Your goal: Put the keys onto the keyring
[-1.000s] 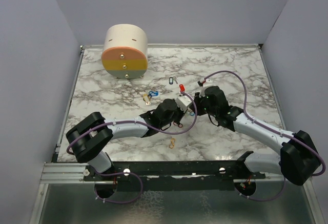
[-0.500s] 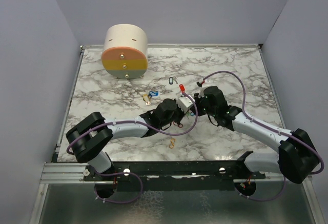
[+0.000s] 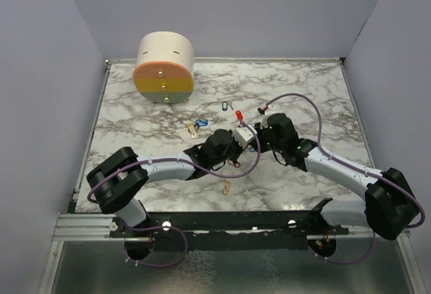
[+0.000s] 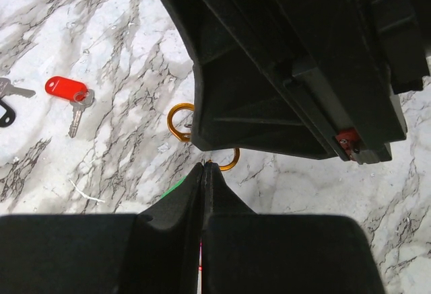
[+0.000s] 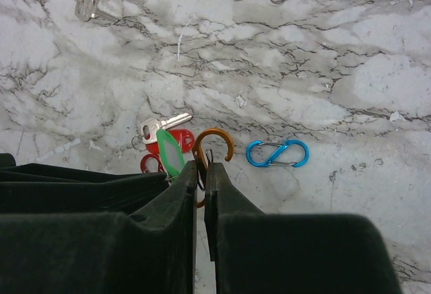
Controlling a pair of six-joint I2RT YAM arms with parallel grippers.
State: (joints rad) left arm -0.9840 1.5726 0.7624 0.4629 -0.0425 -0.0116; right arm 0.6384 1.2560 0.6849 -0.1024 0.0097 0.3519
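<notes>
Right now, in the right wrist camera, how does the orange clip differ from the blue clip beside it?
The orange clip is pinched between the fingers of the right gripper, while the blue clip lies free on the marble table. Only the orange clip's top loop shows past the fingertips, but the blue clip's whole figure-eight is in view. Both are small, coloured, curved clips.

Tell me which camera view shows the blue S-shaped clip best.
The right wrist view: the blue S-shaped clip lies whole on the marble table. The top view gives at most a tiny blue speck; the left wrist view misses it.
</notes>
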